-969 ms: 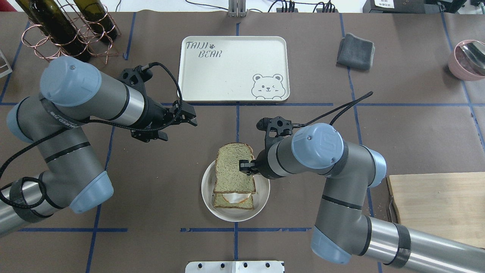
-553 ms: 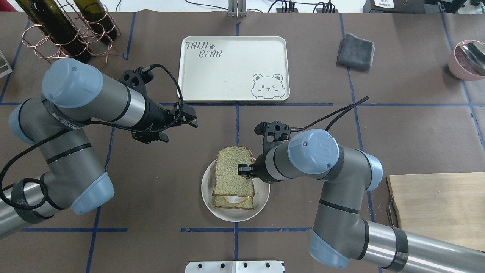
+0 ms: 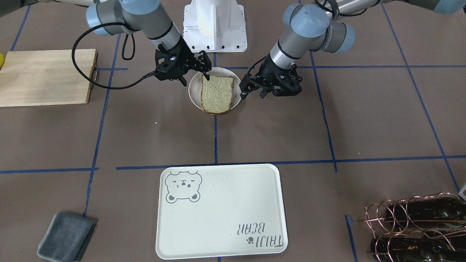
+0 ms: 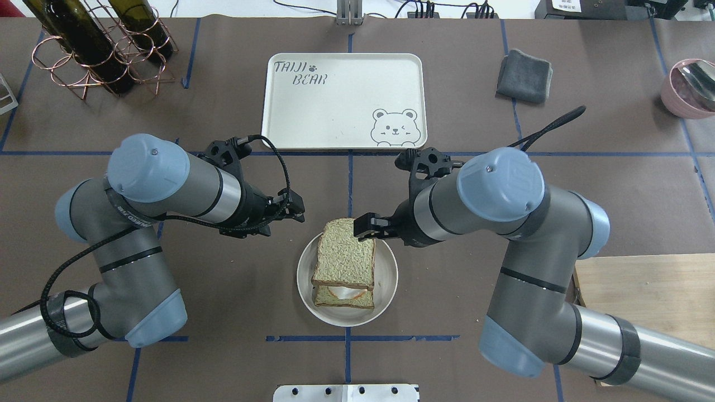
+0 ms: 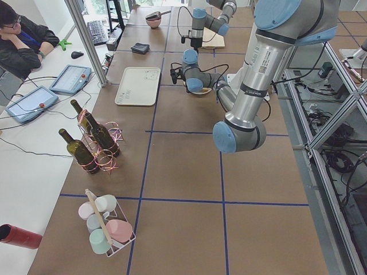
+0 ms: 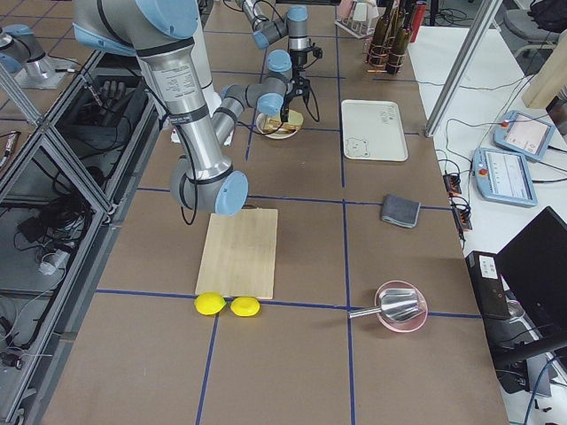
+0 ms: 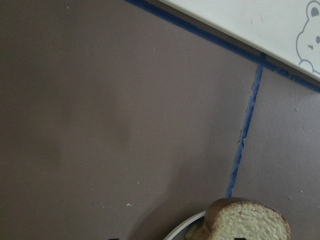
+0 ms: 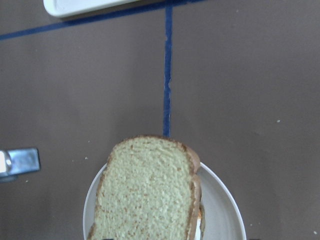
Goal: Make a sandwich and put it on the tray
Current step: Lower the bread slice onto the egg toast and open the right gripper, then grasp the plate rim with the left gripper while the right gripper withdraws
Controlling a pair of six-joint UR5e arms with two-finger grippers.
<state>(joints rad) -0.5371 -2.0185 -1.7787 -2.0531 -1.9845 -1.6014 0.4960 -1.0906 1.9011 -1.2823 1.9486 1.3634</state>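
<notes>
Viewing from overhead: the sandwich (image 4: 343, 259) sits on a round plate (image 4: 386, 279), two slices stacked with the egg (image 4: 346, 291) showing at the robot-side edge. Its long axis runs from the robot outward toward the tray (image 4: 335, 106). The right gripper (image 4: 368, 226) hangs over the sandwich's outer right corner. The left gripper (image 4: 286, 218) stands off to the sandwich's left, so the right one is judged the nearer. The tray lies beyond both grippers, well apart.

Front-facing view: the right gripper appears over the robot-side corner instead, which suggests it is raised above the bread rather than touching it. Its jaws stand apart and hold nothing. The left gripper, jaws likewise apart and empty, points down just beside the plate rim.

Right wrist view: the top slice (image 8: 145, 195) fills the lower frame, under and slightly ahead of the gripper, its rounded crust end leading toward the tray's edge.

Left wrist view: only a crust corner shows, low and to the gripper's right.

Side views: both forearms angle inward toward the plate, wrists pitched down.
</notes>
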